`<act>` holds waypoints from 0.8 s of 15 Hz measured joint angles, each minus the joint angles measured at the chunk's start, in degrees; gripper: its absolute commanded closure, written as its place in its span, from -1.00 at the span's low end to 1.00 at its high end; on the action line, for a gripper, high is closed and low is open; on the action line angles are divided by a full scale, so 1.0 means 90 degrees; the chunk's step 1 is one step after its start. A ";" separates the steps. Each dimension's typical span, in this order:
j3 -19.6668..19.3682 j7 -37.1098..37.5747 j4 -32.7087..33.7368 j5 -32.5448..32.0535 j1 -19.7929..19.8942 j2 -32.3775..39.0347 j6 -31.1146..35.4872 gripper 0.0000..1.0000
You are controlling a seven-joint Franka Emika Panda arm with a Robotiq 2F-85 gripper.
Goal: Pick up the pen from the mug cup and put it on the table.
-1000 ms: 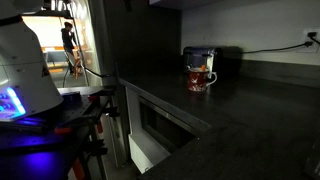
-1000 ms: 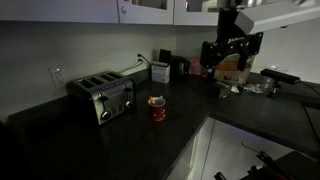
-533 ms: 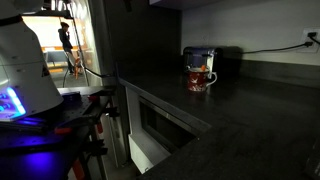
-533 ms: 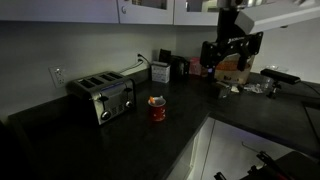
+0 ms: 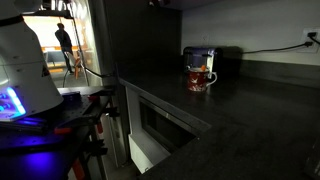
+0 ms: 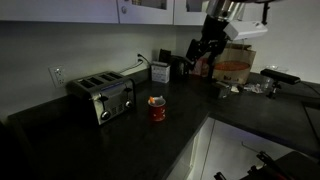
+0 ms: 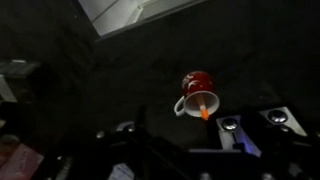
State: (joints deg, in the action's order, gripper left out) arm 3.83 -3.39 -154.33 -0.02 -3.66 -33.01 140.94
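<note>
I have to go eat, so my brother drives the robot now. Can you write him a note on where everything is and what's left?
The claw hangs high above the table, off to the side of the mug cup. It is open.
The pen sits in the mug cup, its end poking over the rim.
The mug cup stands upright on the table, near the toaster.
Done: nothing yet.
Left: lower the claw to the mug cup, grab the pen, lift it out, lay it on the table.
</note>
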 measured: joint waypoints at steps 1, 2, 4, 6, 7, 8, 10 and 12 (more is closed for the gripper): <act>-0.0187 -0.0375 0.0214 0.0118 -0.0165 0.0502 0.0300 -1.00; -0.0342 -0.0745 0.0457 0.0297 -0.0367 0.1008 0.0518 -1.00; -0.0554 -0.1537 0.1065 0.0857 -0.0830 0.2070 0.0734 -1.00; -0.0557 -0.2432 0.1735 0.1601 -0.1156 0.3033 0.0726 -1.00; -0.0489 -0.2887 0.2055 0.1949 -0.1214 0.3459 0.0680 -1.00; -0.0400 -0.3295 0.2344 0.2204 -0.1206 0.3834 0.0580 -1.00; -0.0188 -0.3892 0.2907 0.2419 -0.1011 0.4525 0.0213 -1.00; 0.0012 -0.4139 0.3367 0.2394 -0.0673 0.5083 -0.0059 -1.00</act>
State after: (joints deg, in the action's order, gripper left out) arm 3.94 -40.64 -124.02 21.53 -9.72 12.74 140.40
